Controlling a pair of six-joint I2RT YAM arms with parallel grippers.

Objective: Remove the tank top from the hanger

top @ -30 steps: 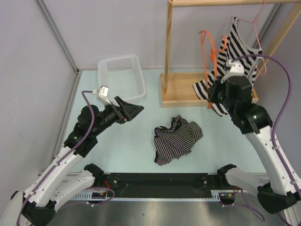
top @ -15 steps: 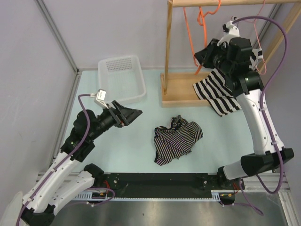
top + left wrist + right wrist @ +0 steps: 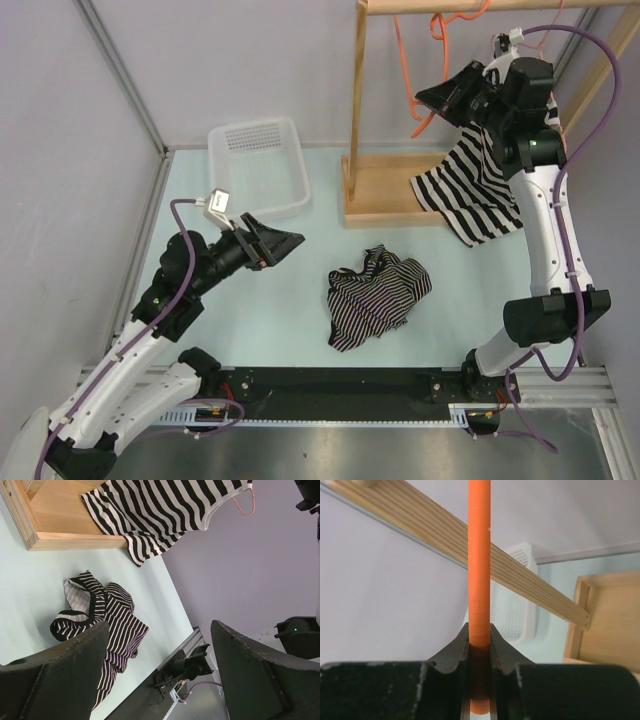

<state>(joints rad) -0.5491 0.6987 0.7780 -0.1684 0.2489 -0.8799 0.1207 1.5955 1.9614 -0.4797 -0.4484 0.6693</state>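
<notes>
Attention goes first to the right gripper (image 3: 432,103), raised at the far right just under the pale wooden rail (image 3: 480,5) of the clothes rack. It is closed down to a narrow gap on the thin orange plastic hanger (image 3: 408,60). The right wrist view shows the orange rod (image 3: 477,580) pinched upright between the jaws, with the rack's upright post crossing behind it. The hanger carries no garment, so we judge it is held this high to hook it on the rail, out of the way. The black-and-white striped tank top (image 3: 470,185) hangs just right of that gripper, partly hidden by the arm. In the left wrist view its shoulder (image 3: 165,505) appears to sit on a thin pink hanger (image 3: 245,502), so we read it as not yet removed. Its hem drapes slack onto the rack's wooden base tray (image 3: 385,190), which takes some of its weight. The left gripper (image 3: 285,240) hovers over the left of the pale green surface (image 3: 290,320), jaws wide apart and holding nothing. It points right towards a crumpled striped garment (image 3: 375,295) lying mid-surface, probably waiting its turn. A white perforated plastic basket (image 3: 255,127) stands at the far left.
</notes>
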